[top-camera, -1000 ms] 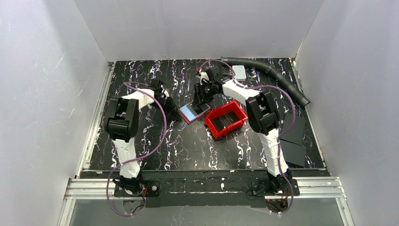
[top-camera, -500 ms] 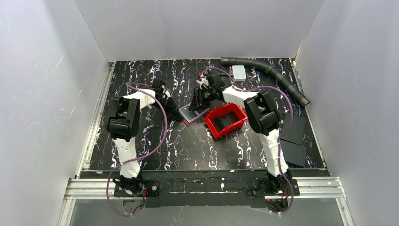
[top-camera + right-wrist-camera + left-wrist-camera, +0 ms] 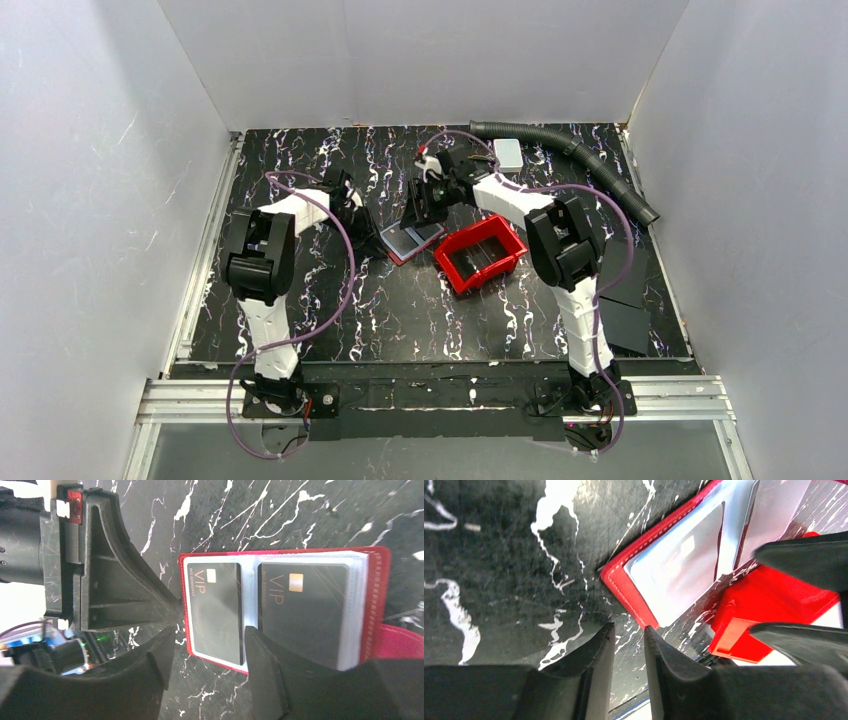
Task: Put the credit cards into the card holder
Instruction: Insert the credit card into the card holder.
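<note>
Card holder (image 3: 404, 244) lies open, long axis near-left to far-right; my right gripper (image 3: 209, 635) wide, empty; left gripper (image 3: 629, 630) barely parted, empty.

Two cards (image 3: 215, 612), one card holder (image 3: 379, 590), one red bin (image 3: 482, 252), one hose (image 3: 545, 134).

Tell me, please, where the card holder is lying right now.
In the top external view, the card holder lies open on the black marbled table, near its centre and immediately left of the red bin.
</note>
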Robot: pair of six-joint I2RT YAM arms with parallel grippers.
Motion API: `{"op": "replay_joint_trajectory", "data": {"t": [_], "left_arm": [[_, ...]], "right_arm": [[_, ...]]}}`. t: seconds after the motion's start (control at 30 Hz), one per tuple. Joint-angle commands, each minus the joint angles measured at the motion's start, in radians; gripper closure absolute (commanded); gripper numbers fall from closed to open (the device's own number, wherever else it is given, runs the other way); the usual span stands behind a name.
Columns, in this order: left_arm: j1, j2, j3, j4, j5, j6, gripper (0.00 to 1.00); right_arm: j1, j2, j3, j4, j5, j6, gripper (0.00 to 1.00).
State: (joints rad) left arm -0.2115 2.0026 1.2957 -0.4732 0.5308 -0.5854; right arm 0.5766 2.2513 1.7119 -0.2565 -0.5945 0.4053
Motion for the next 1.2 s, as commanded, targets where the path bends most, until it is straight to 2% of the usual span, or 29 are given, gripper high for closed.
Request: {"op": "replay_joint_trajectory", "data": {"t": [0.0, 0.2, 0.37, 0.6, 0.83, 0.93, 0.97, 1.1, 1.17], "left_arm": [[-0.002, -0.133, -0.040, -0.080, -0.051, 0.059, 0.70], [-0.002, -0.294, -0.093, -0.112, -0.024, 0.089, 0.61], [-0.002, -0.415, -0.134, -0.145, -0.013, 0.111, 0.49], [-0.003, -0.545, -0.229, -0.140, 0.009, 0.106, 0.44], [-0.004, -0.597, -0.290, -0.115, 0.035, 0.092, 0.43], [-0.003, -0.609, -0.302, -0.108, 0.032, 0.086, 0.43], [-0.004, -0.611, -0.306, -0.103, 0.032, 0.084, 0.43], [-0.003, -0.619, -0.314, -0.099, 0.028, 0.081, 0.43], [-0.003, -0.628, -0.314, -0.098, 0.016, 0.079, 0.43]], "right_arm": [[-0.010, -0.123, 0.095, -0.185, 0.154, -0.186, 0.34], [-0.025, -0.153, 0.136, -0.265, 0.402, -0.331, 0.20], [-0.032, -0.101, 0.189, -0.291, 0.525, -0.367, 0.19], [-0.020, -0.055, 0.172, -0.231, 0.568, -0.343, 0.35], [-0.004, 0.004, 0.208, -0.227, 0.587, -0.340, 0.53], [0.004, 0.017, 0.219, -0.236, 0.625, -0.344, 0.58], [0.005, 0.020, 0.221, -0.237, 0.621, -0.344, 0.61], [0.021, 0.023, 0.265, -0.280, 0.615, -0.347, 0.85], [0.045, -0.002, 0.280, -0.312, 0.637, -0.350, 0.90]]}}
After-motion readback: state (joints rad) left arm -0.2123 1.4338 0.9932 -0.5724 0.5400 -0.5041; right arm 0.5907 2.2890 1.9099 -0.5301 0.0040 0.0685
